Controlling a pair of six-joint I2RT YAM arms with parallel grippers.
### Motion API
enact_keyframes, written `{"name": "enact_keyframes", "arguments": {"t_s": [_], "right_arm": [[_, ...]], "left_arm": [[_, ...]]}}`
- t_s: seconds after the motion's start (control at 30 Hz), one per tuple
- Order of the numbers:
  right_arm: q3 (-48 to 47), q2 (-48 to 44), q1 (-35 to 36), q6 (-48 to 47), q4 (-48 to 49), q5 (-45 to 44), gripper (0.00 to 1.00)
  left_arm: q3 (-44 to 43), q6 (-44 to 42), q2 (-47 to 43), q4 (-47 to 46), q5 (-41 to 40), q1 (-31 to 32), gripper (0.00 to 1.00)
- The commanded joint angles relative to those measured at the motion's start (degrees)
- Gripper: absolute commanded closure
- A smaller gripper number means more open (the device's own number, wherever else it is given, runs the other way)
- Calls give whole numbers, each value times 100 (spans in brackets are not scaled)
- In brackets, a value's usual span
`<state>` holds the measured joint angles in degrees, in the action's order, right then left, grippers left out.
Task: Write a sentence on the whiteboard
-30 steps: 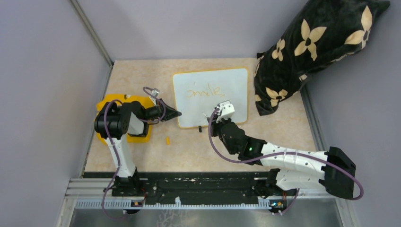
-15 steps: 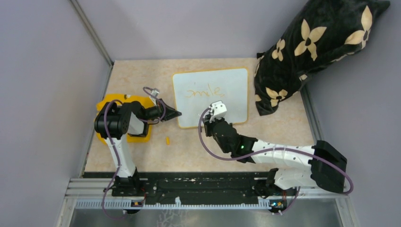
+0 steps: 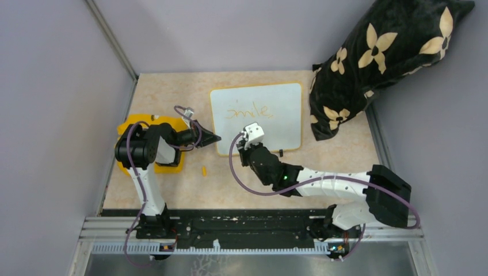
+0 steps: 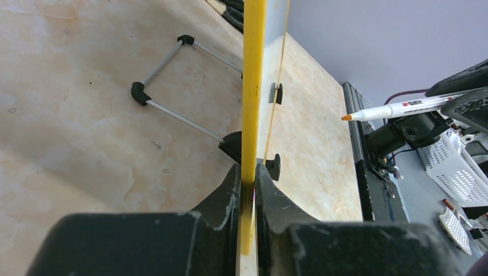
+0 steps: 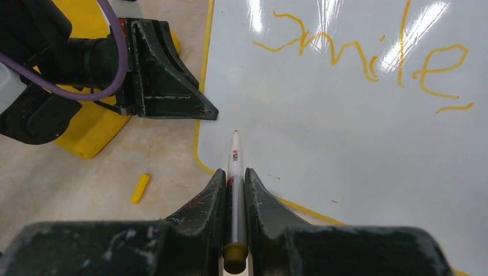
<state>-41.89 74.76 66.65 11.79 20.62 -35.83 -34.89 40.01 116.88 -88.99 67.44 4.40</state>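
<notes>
Right gripper (image 5: 233, 175), clamping a white orange-tipped marker (image 5: 234, 152), has swung lower-left over the yellow-rimmed white whiteboard (image 3: 285, 123) the left gripper (image 3: 213, 138) pinches; next, lower the tip for line two.

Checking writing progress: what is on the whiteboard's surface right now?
One orange word, roughly "smile", on the upper half of the whiteboard. The right gripper holds a marker over its near left corner; the strip under that gripper is hidden.
</notes>
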Motion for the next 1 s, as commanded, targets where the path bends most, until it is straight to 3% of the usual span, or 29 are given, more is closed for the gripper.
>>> {"name": "enact_keyframes", "arguments": {"t_s": [0.0,0.23,0.97], "right_arm": [[-376,222,60,-87,232,-205,100],[-750,708,50,-103,98,-846,100],[-988,1166,-218,185,-137,-619,100]], "left_arm": [[-33,-196,27,-497,-344,17,100],[-44,-191,28,-492,-344,16,100],[-50,-177,32,-496,-327,17,100]]}}
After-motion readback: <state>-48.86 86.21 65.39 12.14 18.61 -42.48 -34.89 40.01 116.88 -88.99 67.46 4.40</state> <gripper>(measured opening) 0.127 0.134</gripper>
